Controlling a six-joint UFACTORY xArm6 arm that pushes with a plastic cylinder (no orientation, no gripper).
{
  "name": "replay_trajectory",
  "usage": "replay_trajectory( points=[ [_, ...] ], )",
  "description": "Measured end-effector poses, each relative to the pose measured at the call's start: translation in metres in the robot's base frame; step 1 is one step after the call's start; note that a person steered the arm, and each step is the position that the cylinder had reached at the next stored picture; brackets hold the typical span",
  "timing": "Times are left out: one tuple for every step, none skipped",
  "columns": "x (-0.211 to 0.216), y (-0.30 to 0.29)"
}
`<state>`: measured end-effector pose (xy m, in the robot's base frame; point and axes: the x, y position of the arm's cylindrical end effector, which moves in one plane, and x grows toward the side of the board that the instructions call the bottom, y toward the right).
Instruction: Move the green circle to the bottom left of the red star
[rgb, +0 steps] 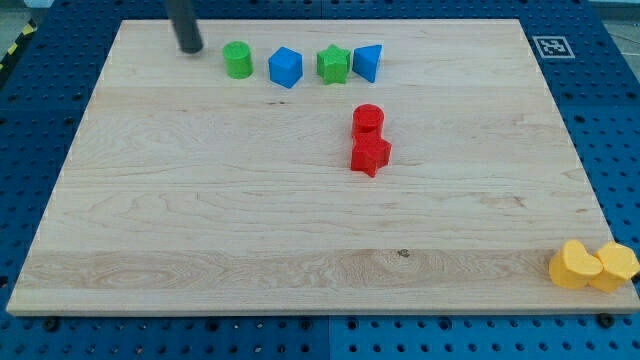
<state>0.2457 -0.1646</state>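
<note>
The green circle (238, 60) stands near the view's top, left of centre, on the wooden board (200, 200). The red star (370, 155) lies near the board's middle, just below a red circle (368, 119) that touches it. My tip (190, 47) is at the view's top left, a short way left of the green circle and slightly above it, not touching it. The green circle is far up and to the left of the red star.
A blue hexagon-like block (285, 68), a green star (333, 65) and a blue triangular block (368, 62) sit in a row right of the green circle. Two yellow blocks (575, 265) (615, 266) sit at the board's bottom right corner.
</note>
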Motion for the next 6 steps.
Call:
replay_trajectory(
  points=[
    [0.011, 0.049],
    [0.077, 0.052],
    [0.144, 0.052],
    [0.205, 0.055],
    [0.265, 0.057],
    [0.305, 0.091]
  ],
)
